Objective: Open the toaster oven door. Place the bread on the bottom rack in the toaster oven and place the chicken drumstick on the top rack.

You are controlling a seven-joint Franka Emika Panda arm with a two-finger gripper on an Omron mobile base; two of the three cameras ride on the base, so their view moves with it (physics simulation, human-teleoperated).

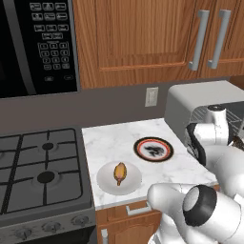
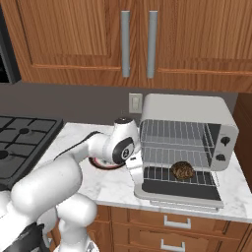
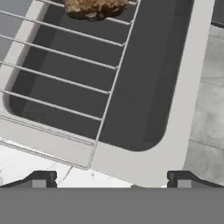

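**Bread on the bottom rack, door down, drumstick on its plate**

Bread (image 2: pixel 183 171) sits on the bottom rack (image 2: pixel 162 174) where it sticks out of the oven (image 2: pixel 187 109), toward the right side of the rack and a little back from its front edge. In the hand view the same brown lump (image 3: pixel 94 7) lies at the top edge, on the wire bars (image 3: pixel 61 74). The top rack (image 2: pixel 172 132) is above it, bare wire. The door (image 2: pixel 179 190) is folded down flat in front of the oven's mouth, its dark glass facing up and its grey frame reaching out to the counter's front edge.

The gripper (image 3: pixel 111 177) hangs over the door's near left corner, pointing down at it; both finger tips (image 3: pixel 40 178) stand far apart with nothing between them, so it is wide open and holds nothing. From the right base view the hand is at the oven's lower left, just beside the opening.

The drumstick (image 1: pixel 120 173) lies on a white plate (image 1: pixel 106 185), well left of the oven and near the counter's front edge. A dark plate with an orange rim (image 1: pixel 153 148) is between that plate and the oven, with only a dark printed picture in its middle. Both stand on the marble counter (image 1: pixel 109 138).

Left of the counter is a gas stove (image 1: pixel 40 167), with a black microwave (image 1: pixel 38 45) above it. On the wall behind the oven is a pale outlet (image 2: pixel 135 103), under wooden cabinets (image 2: pixel 74 39).
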